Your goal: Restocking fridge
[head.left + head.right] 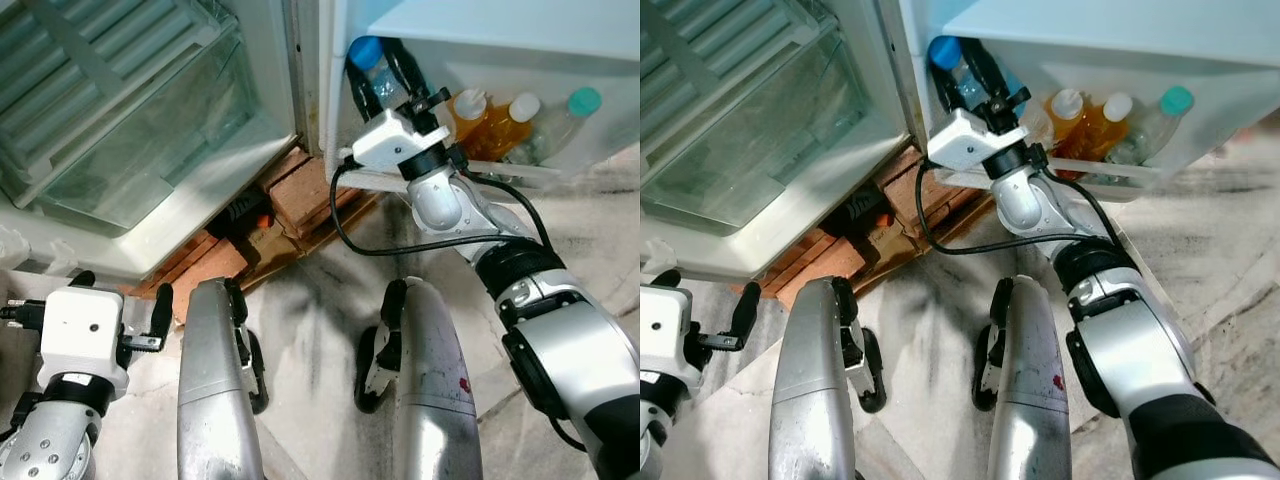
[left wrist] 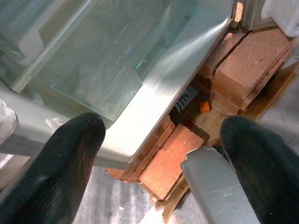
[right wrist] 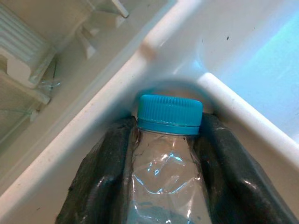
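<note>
Water bottle (image 3: 169, 154) gripped at fridge door shelf (image 1: 520, 172), above marble floor (image 1: 320, 330)

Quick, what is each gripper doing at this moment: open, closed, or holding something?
Left gripper: open, holding nothing, low in front of the fridge.
Right gripper: closed on the clear bottle with the blue cap, at the door shelf.

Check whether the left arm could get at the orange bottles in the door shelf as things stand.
Probably not directly. The left gripper hangs low near the fridge base, and the right gripper, shut on the blue-capped bottle, sits between it and the orange bottles on the door shelf.
</note>
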Robot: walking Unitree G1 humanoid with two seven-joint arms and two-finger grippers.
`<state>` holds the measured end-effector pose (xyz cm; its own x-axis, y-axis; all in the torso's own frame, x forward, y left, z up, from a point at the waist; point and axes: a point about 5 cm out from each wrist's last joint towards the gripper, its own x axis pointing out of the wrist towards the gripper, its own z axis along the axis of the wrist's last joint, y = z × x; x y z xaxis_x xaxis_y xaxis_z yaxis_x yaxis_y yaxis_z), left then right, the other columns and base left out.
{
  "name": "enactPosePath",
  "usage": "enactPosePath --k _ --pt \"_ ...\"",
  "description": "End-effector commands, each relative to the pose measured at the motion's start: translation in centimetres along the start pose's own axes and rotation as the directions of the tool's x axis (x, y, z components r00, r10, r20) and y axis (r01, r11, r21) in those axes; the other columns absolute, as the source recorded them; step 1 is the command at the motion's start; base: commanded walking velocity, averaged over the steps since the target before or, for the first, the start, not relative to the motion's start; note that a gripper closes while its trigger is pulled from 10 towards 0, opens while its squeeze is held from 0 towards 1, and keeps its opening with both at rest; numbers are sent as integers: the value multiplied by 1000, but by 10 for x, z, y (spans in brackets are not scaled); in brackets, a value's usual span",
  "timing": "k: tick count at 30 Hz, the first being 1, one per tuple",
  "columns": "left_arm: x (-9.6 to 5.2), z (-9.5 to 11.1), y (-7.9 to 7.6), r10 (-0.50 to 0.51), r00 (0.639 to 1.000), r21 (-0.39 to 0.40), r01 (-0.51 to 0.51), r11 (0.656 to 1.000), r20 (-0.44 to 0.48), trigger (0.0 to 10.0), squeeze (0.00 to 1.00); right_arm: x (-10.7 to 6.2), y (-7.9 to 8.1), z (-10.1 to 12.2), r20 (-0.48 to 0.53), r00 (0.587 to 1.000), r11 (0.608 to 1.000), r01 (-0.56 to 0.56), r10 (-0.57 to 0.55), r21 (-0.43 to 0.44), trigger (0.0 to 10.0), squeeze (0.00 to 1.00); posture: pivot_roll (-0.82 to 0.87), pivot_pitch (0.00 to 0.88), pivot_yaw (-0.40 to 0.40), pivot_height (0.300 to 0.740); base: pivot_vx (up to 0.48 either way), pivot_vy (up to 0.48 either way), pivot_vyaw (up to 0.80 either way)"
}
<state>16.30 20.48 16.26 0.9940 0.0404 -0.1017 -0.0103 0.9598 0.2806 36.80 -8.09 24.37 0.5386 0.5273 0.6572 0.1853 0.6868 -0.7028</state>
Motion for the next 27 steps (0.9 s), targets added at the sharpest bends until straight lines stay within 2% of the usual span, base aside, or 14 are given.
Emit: enactPosePath --k 1,6,11,19,21,23,24,25,27 --pt "-5 -5 -1 -4 999 5 4 1000 -37 10000 0 -6 34 16 72 986 989 -149 147 20 10000 0 331 570 31 558 0 0 0" --pt "-10 -4 1 0 999 13 1 1000 -45 10000 0 -22 56 10 -37 981 981 -187 189 42 10000 0 361 585 37 558 0 0 0" --pt "-13 -4 1 -3 999 20 4 1000 -51 10000 0 -31 64 8 -70 976 978 -203 206 36 10000 0 374 598 43 558 0 0 0" --pt "-16 -1 3 -9 998 29 11 1000 -54 10000 0 -32 67 7 -96 976 980 -194 197 39 10000 0 384 615 55 558 0 0 0" --pt "-17 -1 3 -12 998 30 13 999 -58 10000 0 -34 68 4 -132 973 981 -184 191 64 10000 0 381 617 54 558 0 0 0" --pt "-17 -1 3 -16 998 29 18 999 -61 10000 0 -37 64 -5 -246 957 982 -119 152 144 10000 0 374 617 47 558 0 0 0" --pt "-17 -1 3 -16 998 29 18 999 -61 10000 0 -37 64 -5 -246 957 982 -119 152 144 10000 0 374 617 47 558 0 0 0" --pt "-16 -1 2 -18 998 28 19 999 -61 10000 0 -42 60 -16 -367 923 975 -41 120 217 10000 0 374 614 44 558 0 0 0" --pt "-14 -1 2 -19 998 26 21 999 -60 10000 0 -46 56 -25 -452 886 963 24 104 267 10000 0 371 611 43 558 0 0 0"
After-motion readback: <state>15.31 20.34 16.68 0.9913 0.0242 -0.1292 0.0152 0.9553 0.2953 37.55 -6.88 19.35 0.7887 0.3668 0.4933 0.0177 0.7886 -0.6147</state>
